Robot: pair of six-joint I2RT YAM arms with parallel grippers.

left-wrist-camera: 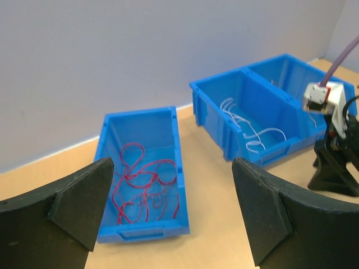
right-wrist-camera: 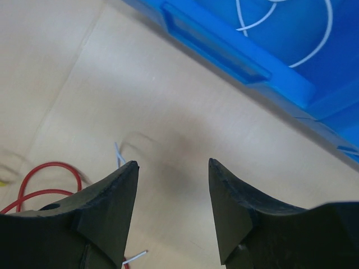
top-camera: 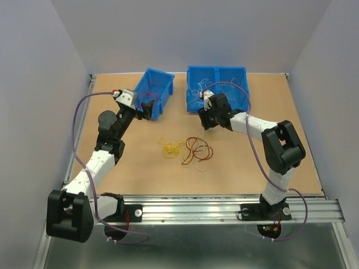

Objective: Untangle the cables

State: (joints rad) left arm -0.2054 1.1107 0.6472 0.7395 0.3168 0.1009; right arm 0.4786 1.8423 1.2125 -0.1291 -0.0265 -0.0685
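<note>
Black left gripper [left-wrist-camera: 171, 190] stands fully open and empty, its arm stretched far-left toward the small blue plastic bin [top-camera: 160, 72] of red wires; the right gripper [right-wrist-camera: 173, 168], partly open and also empty, points down at the tan wooden table [top-camera: 252, 162] just near the wide divided blue plastic bin [top-camera: 219, 68], elbow bent out rightward; the cables [top-camera: 188, 150], a loose clump of thin red, yellow and white curly wires, lie mid-table between both arms; they look light, limp and springy, likely to drag neighbours along, so pinching one outer loop seems best.
</note>
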